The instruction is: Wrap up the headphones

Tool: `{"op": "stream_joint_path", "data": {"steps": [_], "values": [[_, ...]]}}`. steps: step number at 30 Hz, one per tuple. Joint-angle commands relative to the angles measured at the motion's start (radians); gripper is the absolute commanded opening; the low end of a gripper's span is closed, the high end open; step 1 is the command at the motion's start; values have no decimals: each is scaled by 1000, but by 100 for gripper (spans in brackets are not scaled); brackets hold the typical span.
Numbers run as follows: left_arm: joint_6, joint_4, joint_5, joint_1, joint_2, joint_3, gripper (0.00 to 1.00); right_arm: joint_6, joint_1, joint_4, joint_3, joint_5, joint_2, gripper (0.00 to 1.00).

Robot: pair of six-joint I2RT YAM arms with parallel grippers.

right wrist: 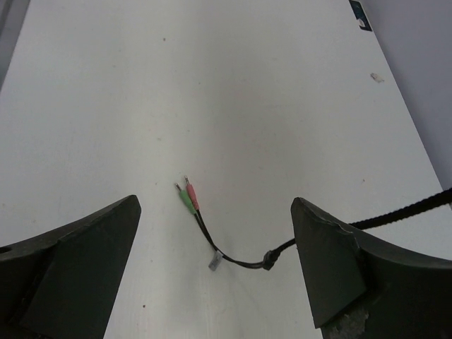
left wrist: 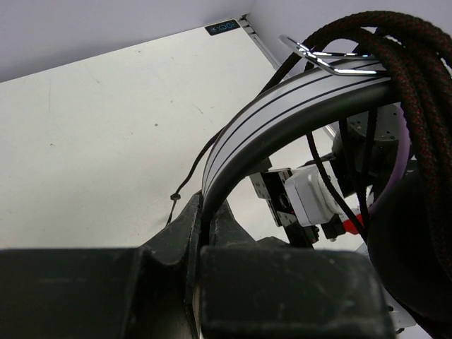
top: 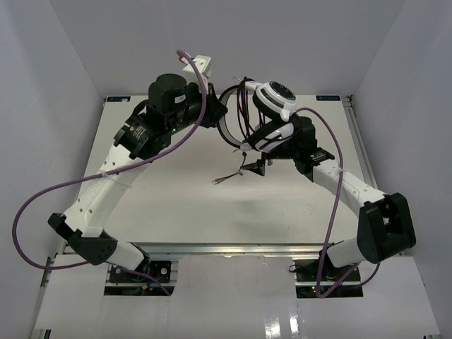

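One pair of headphones (top: 277, 99), its headband (left wrist: 282, 120) clamped in the left tool (left wrist: 205, 226). The right tool (right wrist: 215, 205) stands apart above two plugs (right wrist: 189, 198) on the counter (right wrist: 106, 106).

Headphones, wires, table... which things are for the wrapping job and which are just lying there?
For the job: headphones, their black cable, red and green plugs, left gripper pinching the headband, right gripper open.
Just there: purple robot cables, table.

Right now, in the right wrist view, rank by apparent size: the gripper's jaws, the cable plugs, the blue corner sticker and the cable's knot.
1. Right gripper jaws, open: largest, though nearness to the camera inflates them.
2. Plugs and blue sticker: look alike, unranked.
3. Cable knot: smallest.
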State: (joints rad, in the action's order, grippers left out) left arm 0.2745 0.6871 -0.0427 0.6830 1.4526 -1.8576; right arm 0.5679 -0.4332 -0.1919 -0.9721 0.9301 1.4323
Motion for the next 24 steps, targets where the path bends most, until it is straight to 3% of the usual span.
{"op": "stream_joint_path", "data": {"steps": [1, 6, 10, 15, 21, 24], "values": [[43, -65, 4, 4, -69, -10, 0, 139, -1, 151, -8, -204, -93, 93], [48, -64, 6, 4, -67, -12, 0, -117, -6, -4, 11, -324, -110, 96], [51, -66, 9, 4, -70, -9, 0, -205, -7, -77, 0, -377, -57, 96], [56, -75, 7, 4, -62, -7, 0, -292, -25, -290, 13, -142, 100, 91], [72, -89, 14, 4, -65, -27, 0, -442, -29, -507, -55, -107, 262, 100], [80, -91, 27, 3, -63, -55, 0, -476, -25, -594, -55, -72, 302, 81]]}}
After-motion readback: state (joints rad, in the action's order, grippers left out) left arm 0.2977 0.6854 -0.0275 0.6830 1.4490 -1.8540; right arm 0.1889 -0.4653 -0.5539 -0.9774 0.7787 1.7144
